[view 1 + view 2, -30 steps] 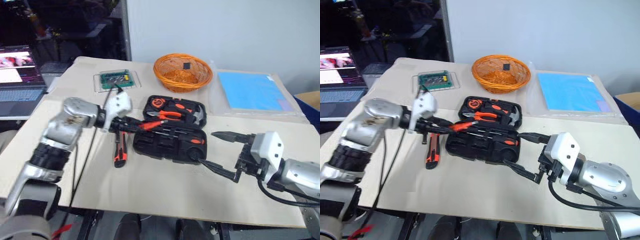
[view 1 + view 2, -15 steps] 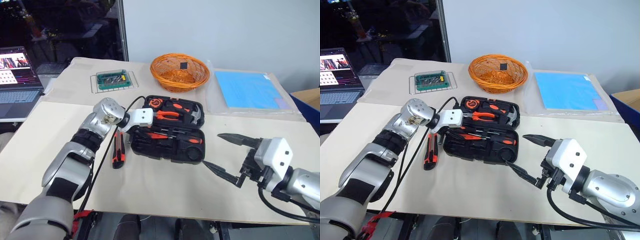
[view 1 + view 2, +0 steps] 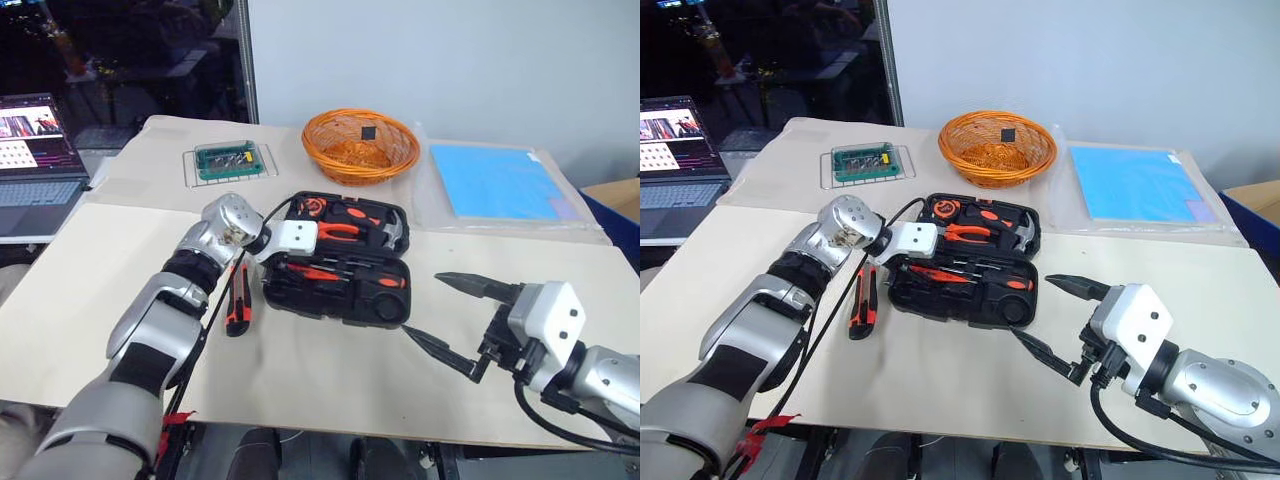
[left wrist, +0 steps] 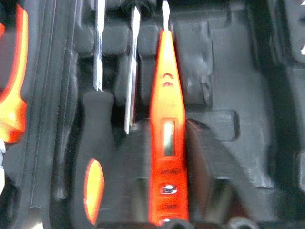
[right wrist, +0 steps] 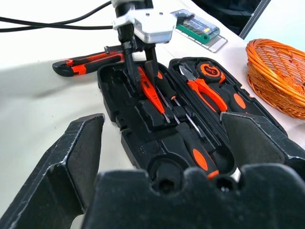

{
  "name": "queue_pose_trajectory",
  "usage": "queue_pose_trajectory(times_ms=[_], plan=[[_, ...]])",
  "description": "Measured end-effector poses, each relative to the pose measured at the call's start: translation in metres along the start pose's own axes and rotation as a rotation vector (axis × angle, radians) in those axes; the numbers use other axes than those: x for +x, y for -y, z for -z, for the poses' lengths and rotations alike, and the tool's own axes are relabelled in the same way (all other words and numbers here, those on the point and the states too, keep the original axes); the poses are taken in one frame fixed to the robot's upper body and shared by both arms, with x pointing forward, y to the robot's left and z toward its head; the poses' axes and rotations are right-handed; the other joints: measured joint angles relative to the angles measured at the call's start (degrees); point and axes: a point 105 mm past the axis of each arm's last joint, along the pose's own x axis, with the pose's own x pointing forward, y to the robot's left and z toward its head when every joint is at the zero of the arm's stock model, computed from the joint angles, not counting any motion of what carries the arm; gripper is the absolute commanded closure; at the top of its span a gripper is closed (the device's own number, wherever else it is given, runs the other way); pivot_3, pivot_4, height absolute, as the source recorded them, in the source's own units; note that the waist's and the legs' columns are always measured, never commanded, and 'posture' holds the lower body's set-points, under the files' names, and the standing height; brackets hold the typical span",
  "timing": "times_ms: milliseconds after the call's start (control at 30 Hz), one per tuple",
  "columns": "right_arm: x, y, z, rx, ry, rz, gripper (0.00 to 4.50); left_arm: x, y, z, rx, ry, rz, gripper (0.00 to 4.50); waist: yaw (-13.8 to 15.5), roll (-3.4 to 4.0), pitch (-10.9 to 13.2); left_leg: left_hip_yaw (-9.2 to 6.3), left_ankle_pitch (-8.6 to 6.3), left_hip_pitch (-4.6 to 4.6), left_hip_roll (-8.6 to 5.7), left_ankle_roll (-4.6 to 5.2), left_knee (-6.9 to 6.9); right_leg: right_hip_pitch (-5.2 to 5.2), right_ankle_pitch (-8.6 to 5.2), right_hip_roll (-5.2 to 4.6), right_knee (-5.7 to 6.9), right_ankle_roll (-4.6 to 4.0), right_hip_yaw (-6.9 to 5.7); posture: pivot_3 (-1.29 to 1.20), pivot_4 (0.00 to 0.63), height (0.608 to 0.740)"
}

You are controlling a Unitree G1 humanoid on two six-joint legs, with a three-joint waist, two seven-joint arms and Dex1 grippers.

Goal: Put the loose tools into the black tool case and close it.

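The left claw [image 5: 139, 57] is straddling the tester [image 4: 164, 138] in the case [image 3: 340, 290], fingers parted (right claw [image 3: 440, 315] wide); lifting crookedly may unseat it.

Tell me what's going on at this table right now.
A robot is packing tools into an open black tool case. Its left gripper is down inside the case with its fingers on either side of a slim orange tester screwdriver lying in its slot beside two other screwdrivers. A utility knife lies on the table beside the case. The right gripper hangs open, empty, near the case.
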Motion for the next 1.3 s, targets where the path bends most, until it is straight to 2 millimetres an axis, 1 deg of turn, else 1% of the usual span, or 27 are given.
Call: queue_pose_trajectory(times_ms=[33,67,133,167,233,333,400,467,500,533,567,667,700,800,867,900,967,1033,1100,1200,1267,1300], plan=[[0.000,0.000,0.000,0.000,0.000,0.000,0.00,0.001,0.002,0.003,-0.008,-0.011,0.010,1.21,0.01,-0.01,0.00,-0.02,0.00,0.00,0.00,0.00,0.00,-0.01,0.00,0.02,0.03,-0.01,0.00,0.00,0.150,0.740],[0.000,0.000,0.000,0.000,0.000,0.000,0.00,0.000,0.002,0.004,-0.008,-0.012,0.013,0.92,0.06,-0.01,0.01,-0.06,0.01,0.00,0.00,0.01,0.02,0.00,0.00,0.04,0.04,-0.01,-0.01,0.00,0.150,0.740],[0.000,0.001,-0.001,-0.004,0.002,0.000,0.00,-0.002,0.002,0.004,-0.013,-0.003,0.013,0.19,0.12,-0.01,0.01,-0.08,0.03,-0.01,-0.01,0.04,0.06,0.03,0.00,0.04,0.04,-0.01,0.00,0.00,0.150,0.740],[0.000,0.001,-0.001,-0.005,0.003,0.001,0.00,-0.004,0.002,0.004,-0.028,0.015,0.009,0.03,0.12,-0.01,0.01,-0.08,0.04,-0.03,-0.02,0.07,0.06,0.03,0.00,0.03,0.04,-0.01,0.01,0.00,0.150,0.740],[0.001,0.001,-0.001,-0.005,0.004,0.001,0.00,-0.012,0.000,-0.004,-0.064,0.094,-0.001,0.03,0.11,0.00,0.01,-0.09,0.05,-0.04,-0.03,0.07,0.08,0.03,0.01,0.01,0.04,-0.01,0.01,0.00,0.150,0.740],[0.002,0.003,-0.002,-0.011,0.011,0.004,0.00,-0.034,-0.008,-0.023,-0.141,0.268,-0.057,0.78,0.17,-0.01,0.02,-0.13,0.05,-0.08,-0.04,0.08,0.09,0.03,0.00,0.02,0.04,0.00,0.00,0.00,0.150,0.740],[0.002,0.004,-0.003,-0.013,0.014,0.003,0.00,-0.048,-0.014,-0.033,-0.218,0.369,-0.108,1.61,0.13,0.00,0.02,-0.15,0.05,-0.08,-0.05,0.08,0.09,0.04,-0.02,0.02,0.04,0.03,0.00,0.00,0.150,0.740],[0.003,0.004,-0.003,-0.013,0.017,0.001,0.00,-0.052,-0.014,-0.034,-0.268,0.427,-0.147,2.20,0.05,0.06,-0.02,-0.16,0.04,-0.07,-0.06,0.08,0.08,0.06,-0.03,0.02,0.05,0.05,0.01,0.00,0.150,0.740],[0.003,0.005,-0.002,-0.010,0.016,0.004,0.00,-0.048,-0.012,-0.028,-0.333,0.474,-0.199,2.62,-0.16,0.09,-0.03,-0.16,0.04,-0.04,-0.05,0.10,0.08,0.08,-0.04,0.02,0.06,0.05,0.03,0.00,0.150,0.740],[0.003,0.006,-0.002,-0.008,0.016,0.005,0.00,-0.044,-0.010,-0.025,-0.361,0.490,-0.215,2.95,-0.19,0.09,-0.03,-0.16,0.04,-0.03,-0.05,0.10,0.08,0.07,-0.04,0.03,0.08,0.05,0.02,0.00,0.150,0.740],[0.004,0.006,-0.002,-0.006,0.015,0.005,0.00,-0.036,-0.007,-0.020,-0.405,0.504,-0.239,3.23,-0.18,0.09,-0.03,-0.20,0.04,-0.03,-0.05,0.10,0.08,0.07,-0.04,0.04,0.09,0.05,0.01,0.00,0.150,0.740],[0.005,0.007,-0.002,-0.006,0.018,0.006,0.00,-0.014,0.003,-0.007,-0.501,0.516,-0.325,4.41,-0.04,0.07,-0.02,-0.22,0.04,-0.04,-0.06,0.10,0.10,0.08,-0.03,0.06,0.10,0.04,0.01,0.00,0.150,0.740],[0.005,0.008,-0.002,-0.009,0.021,0.007,0.00,-0.009,0.005,-0.003,-0.522,0.508,-0.353,4.47,0.02,0.07,-0.02,-0.22,0.04,-0.03,-0.07,0.10,0.12,0.10,-0.03,0.05,0.10,0.04,0.01,0.00,0.150,0.740],[0.006,0.008,-0.003,-0.009,0.024,0.005,0.00,-0.001,0.005,0.010,-0.569,0.442,-0.445,4.47,0.22,0.07,-0.03,-0.26,0.05,-0.02,-0.12,0.11,0.13,0.15,-0.03,0.05,0.09,0.05,0.01,0.00,0.150,0.740],[0.007,0.007,-0.002,-0.005,0.023,0.001,0.00,0.004,0.004,0.014,-0.572,0.395,-0.465,4.47,0.26,0.09,-0.05,-0.28,0.05,0.00,-0.15,0.11,0.14,0.19,-0.03,0.04,0.08,0.05,0.02,0.00,0.150,0.740],[0.007,0.006,-0.002,-0.003,0.024,-0.003,0.00,0.008,0.006,0.013,-0.555,0.354,-0.463,4.47,0.24,0.14,-0.08,-0.28,0.05,0.12,-0.18,0.11,0.14,0.34,-0.04,0.02,0.05,0.07,0.02,0.00,0.150,0.740],[0.008,0.006,-0.002,-0.003,0.024,-0.003,0.00,0.011,0.007,0.012,-0.529,0.324,-0.459,4.47,0.17,0.16,-0.10,-0.28,0.04,0.39,-0.18,0.10,0.12,0.62,-0.08,0.01,0.01,0.06,0.01,0.00,0.150,0.740],[0.008,0.006,-0.002,-0.004,0.025,-0.004,0.00,0.014,0.011,0.011,-0.516,0.302,-0.448,4.47,0.14,0.19,-0.13,-0.28,0.01,0.79,-0.18,0.10,0.06,0.97,-0.34,-0.04,-0.04,-0.25,0.01,0.00,0.150,0.740],[0.008,0.006,-0.003,-0.006,0.025,-0.004,0.00,0.015,0.013,0.009,-0.514,0.310,-0.448,4.47,0.08,0.24,-0.15,-0.27,0.01,0.86,-0.17,0.10,0.05,1.00,-0.54,-0.04,-0.03,0.02,0.01,0.00,0.150,0.740],[0.008,0.007,-0.002,-0.005,0.025,-0.004,0.00,0.015,0.017,0.006,-0.542,0.374,-0.467,4.47,-0.05,0.25,-0.16,-0.27,0.01,0.86,-0.16,0.10,0.05,0.99,-0.54,-0.05,-0.02,0.02,0.03,0.00,0.150,0.740],[0.009,0.006,-0.002,-0.003,0.027,-0.011,0.00,0.005,0.021,0.005,-0.624,0.473,-0.519,3.97,-0.33,0.20,-0.09,-0.27,0.02,0.74,-0.13,0.10,0.05,0.87,-0.47,-0.04,-0.01,-0.09,0.05,0.00,0.150,0.740],[0.009,0.007,-0.001,0.001,0.026,-0.012,0.00,-0.007,0.020,0.005,-0.652,0.514,-0.561,3.75,-0.48,0.14,-0.05,-0.28,0.02,0.68,-0.11,0.11,0.05,0.83,-0.25,-0.02,0.03,-0.27,0.05,0.00,0.150,0.740]])
